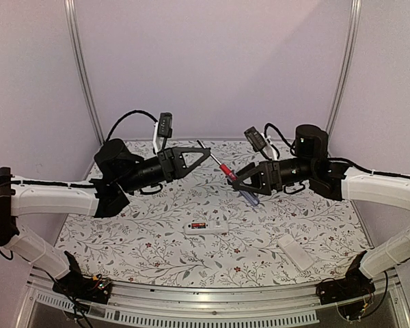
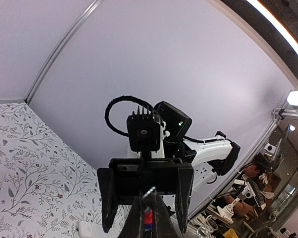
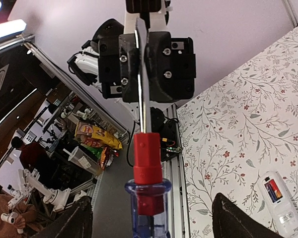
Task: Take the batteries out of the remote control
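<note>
left gripper (image 1: 203, 154): pinched shut on the bare metal shaft of the screwdriver (image 1: 227, 171), up off the table

right gripper (image 1: 240, 187): fingers spread wide either side of the blue handle, not squeezing it as far as I can see

screwdriver: hanging in the air between the two, shaft end far-left, handle near-right

remote control (image 1: 206, 227): flat on the flowery tablecloth (image 1: 123, 232), nearer than both grippers, recess up

batteries (image 1: 198, 225): red, sitting in that recess, none out yet

remote's long axis: runs left-right

who's closer: I'd say the right, since its fingers are lower and not as far back from the remote. The right sits a bit off to the right.

white plate (image 1: 297, 251): near-right, well apart from the remote
</note>
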Robot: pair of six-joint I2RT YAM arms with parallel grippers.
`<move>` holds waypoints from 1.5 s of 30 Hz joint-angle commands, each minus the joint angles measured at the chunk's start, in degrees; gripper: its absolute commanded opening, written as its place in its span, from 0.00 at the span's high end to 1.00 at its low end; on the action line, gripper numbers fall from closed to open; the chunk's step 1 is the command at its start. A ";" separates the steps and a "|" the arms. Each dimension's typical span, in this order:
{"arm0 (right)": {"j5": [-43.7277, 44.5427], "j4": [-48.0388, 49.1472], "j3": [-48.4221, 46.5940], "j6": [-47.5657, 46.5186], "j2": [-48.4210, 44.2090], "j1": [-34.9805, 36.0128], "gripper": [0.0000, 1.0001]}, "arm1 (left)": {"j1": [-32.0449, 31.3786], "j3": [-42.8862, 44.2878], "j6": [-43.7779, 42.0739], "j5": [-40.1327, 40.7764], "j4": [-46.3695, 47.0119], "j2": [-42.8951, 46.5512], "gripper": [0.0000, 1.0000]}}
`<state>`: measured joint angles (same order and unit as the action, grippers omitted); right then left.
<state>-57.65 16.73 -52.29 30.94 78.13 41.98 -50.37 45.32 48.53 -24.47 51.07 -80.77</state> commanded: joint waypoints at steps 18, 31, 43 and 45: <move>37.34 33.58 15.58 -4.15 -4.09 4.25 0.23 | 3.17 -5.47 22.01 24.34 -1.66 3.43 1.00; 33.22 34.06 9.83 -3.10 3.93 5.22 0.42 | 3.23 -5.60 22.46 25.87 -1.61 3.69 1.00; 31.24 36.29 7.26 0.03 8.09 5.30 0.64 | 3.36 -5.94 22.96 25.55 -1.07 3.27 1.00; 31.11 36.49 7.01 0.37 8.54 5.31 0.64 | 3.52 -5.93 23.01 25.39 -1.05 3.28 1.00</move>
<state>-25.12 51.22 -43.68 30.06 85.36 46.87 -47.55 40.29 71.26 0.86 48.97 -78.00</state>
